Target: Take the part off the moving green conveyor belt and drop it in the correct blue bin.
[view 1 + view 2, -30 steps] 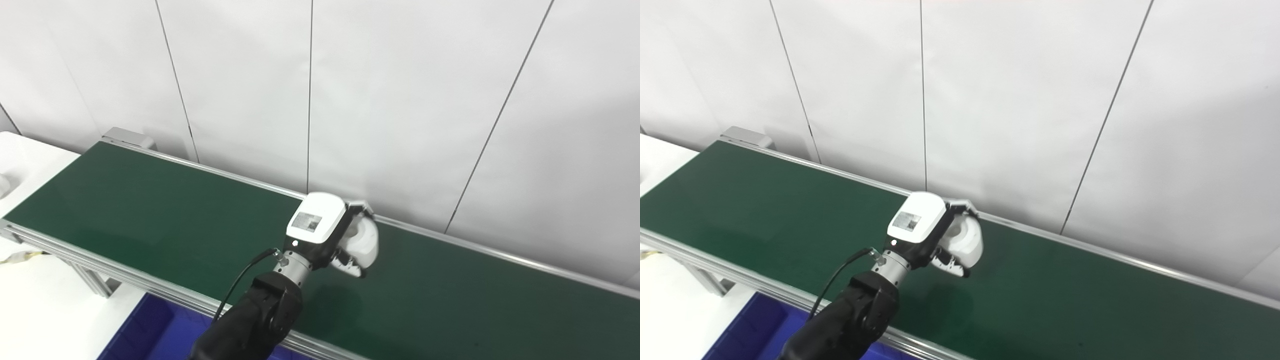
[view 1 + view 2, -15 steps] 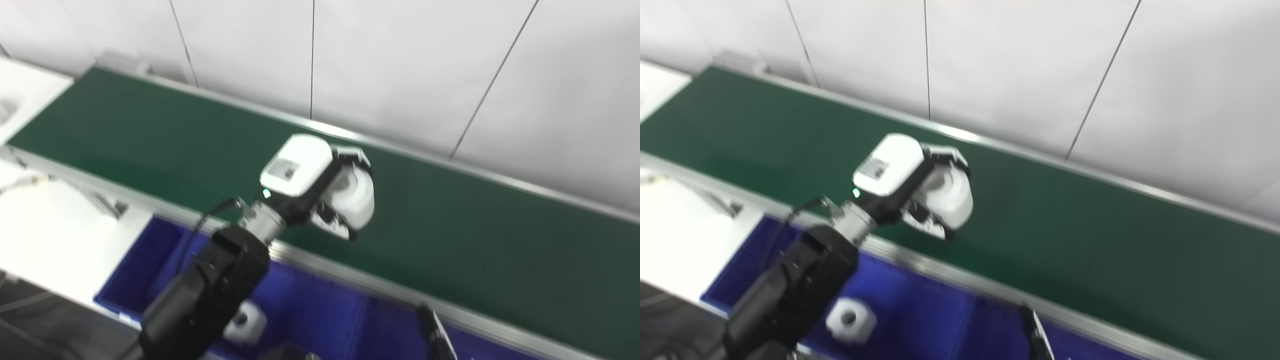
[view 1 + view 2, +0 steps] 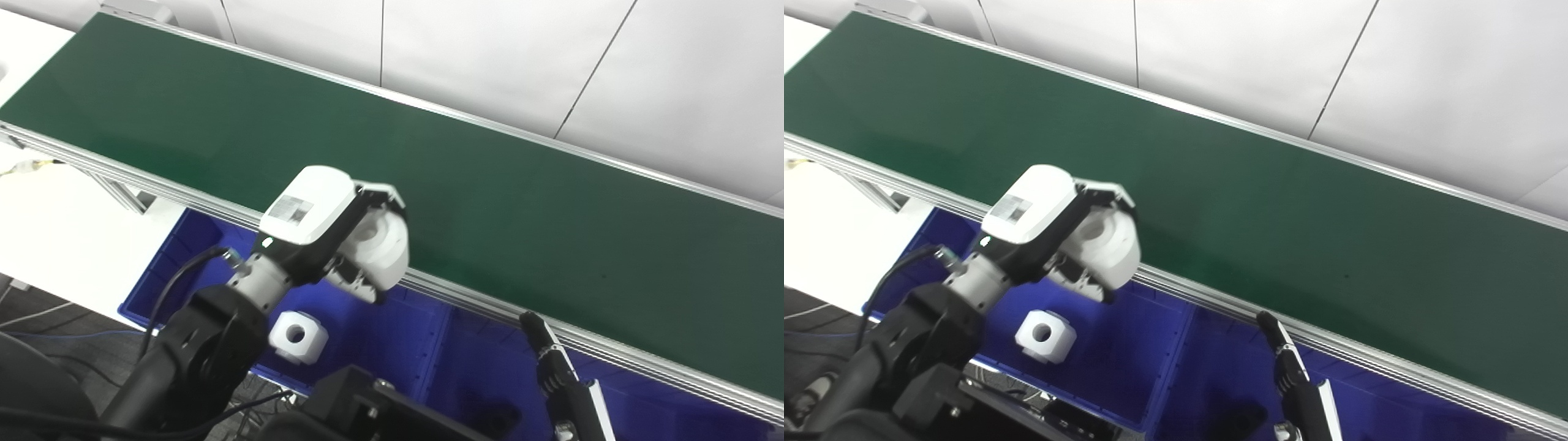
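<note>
Plastic is my guess for the chunky white cylindrical part (image 3: 381, 251) I have wrapped in my left hand (image 3: 343, 236): rigid, smooth-skinned and probably light, since it sits in my grasp with no sag at the wrist. My fingers (image 3: 383, 195) curl over its top while the thumb presses from underneath, so the hold is across the rounded body, with the central bore facing out and clear of the fingers. That seems the sensible place to take it. The curved sides look glossy and could slip if I loosened at all, and the bore looks too narrow to hook.

Right now the part hangs just above the near aluminium rail of the dark green conveyor belt (image 3: 490, 184), partly over the left compartment of the blue plastic bin (image 3: 380, 343) below. A second white block with a round hole (image 3: 297, 334) already lies in that compartment. It looks like the same sort of part, which suggests this is the right bin. A stiff piece like this should take a short drop without damage, though it may bounce off its twin.

My right hand (image 3: 548, 361) shows only as a dark sliver low over the bin; it is open.
</note>
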You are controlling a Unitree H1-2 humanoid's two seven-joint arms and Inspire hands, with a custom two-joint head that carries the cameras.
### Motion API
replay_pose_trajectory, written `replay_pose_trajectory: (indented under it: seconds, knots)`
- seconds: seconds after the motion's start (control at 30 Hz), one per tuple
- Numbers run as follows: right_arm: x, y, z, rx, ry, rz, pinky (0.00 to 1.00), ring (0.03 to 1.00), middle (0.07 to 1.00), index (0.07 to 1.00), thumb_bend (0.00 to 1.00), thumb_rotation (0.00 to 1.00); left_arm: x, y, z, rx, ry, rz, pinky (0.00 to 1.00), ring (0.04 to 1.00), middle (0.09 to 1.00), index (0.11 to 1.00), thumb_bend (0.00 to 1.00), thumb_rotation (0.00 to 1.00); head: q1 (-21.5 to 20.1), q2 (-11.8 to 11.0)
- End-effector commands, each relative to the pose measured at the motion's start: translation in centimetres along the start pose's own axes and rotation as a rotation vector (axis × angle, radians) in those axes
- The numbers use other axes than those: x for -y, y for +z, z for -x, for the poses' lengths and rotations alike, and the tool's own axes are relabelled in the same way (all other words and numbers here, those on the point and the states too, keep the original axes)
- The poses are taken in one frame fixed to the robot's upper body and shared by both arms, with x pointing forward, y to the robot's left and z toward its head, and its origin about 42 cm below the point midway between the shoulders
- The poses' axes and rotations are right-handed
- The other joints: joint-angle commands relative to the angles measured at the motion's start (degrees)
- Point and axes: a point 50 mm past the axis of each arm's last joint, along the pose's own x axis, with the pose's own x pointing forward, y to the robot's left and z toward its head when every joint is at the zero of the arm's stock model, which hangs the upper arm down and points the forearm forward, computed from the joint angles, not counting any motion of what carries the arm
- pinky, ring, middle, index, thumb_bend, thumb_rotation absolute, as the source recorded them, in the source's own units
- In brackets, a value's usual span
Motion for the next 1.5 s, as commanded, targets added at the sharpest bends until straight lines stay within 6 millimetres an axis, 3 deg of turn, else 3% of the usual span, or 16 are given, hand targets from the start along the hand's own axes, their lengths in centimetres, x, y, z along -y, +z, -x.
replay_pose_trajectory:
  seconds: [0.0,0.13,0.4,0.5,0.87,1.1,1.47]
  knots:
    - [0.2,1.1,-0.2,0.053,0.001,0.005,1.00,0.970,0.945,0.941,0.92,0.94,-0.9,0.6,1.0,0.030,0.043,-0.005,0.38,0.405,0.496,0.516,0.50,0.00,0.13,0.04]
    - [0.4,1.2,-0.1,0.051,-0.004,0.016,1.00,0.962,0.939,0.939,0.93,0.95,-0.3,0.5,2.3,0.023,0.059,0.017,0.38,0.409,0.497,0.511,0.50,0.00,0.50,0.28]
    - [0.7,1.5,0.2,0.051,-0.001,0.026,0.98,0.951,0.930,0.934,0.92,0.94,5.3,-0.2,5.8,0.013,0.201,0.066,0.37,0.415,0.500,0.507,0.50,0.00,0.71,0.81]
    - [0.7,1.6,0.3,0.048,0.002,0.025,0.99,0.958,0.934,0.934,0.92,0.94,6.9,-0.7,6.2,0.027,0.229,0.068,0.36,0.409,0.500,0.512,0.50,0.00,0.55,0.86]
    - [0.5,1.8,0.4,0.052,-0.001,0.032,0.97,0.946,0.930,0.930,0.91,0.94,9.6,-1.3,5.3,0.054,0.174,-0.001,0.36,0.405,0.493,0.519,0.50,0.00,0.01,1.26]
    - [-0.1,1.9,0.1,0.058,-0.001,0.023,0.98,0.951,0.928,0.928,0.91,0.94,10.0,-2.2,3.8,0.056,0.111,-0.042,0.35,0.407,0.493,0.516,0.50,0.00,-2.70,1.29]
    - [-0.1,2.0,0.0,0.063,-0.007,0.014,0.98,0.953,0.931,0.930,0.91,0.94,11.3,-3.1,1.9,0.008,-0.016,-0.049,0.37,0.417,0.477,0.523,0.50,0.00,-1.68,1.19]
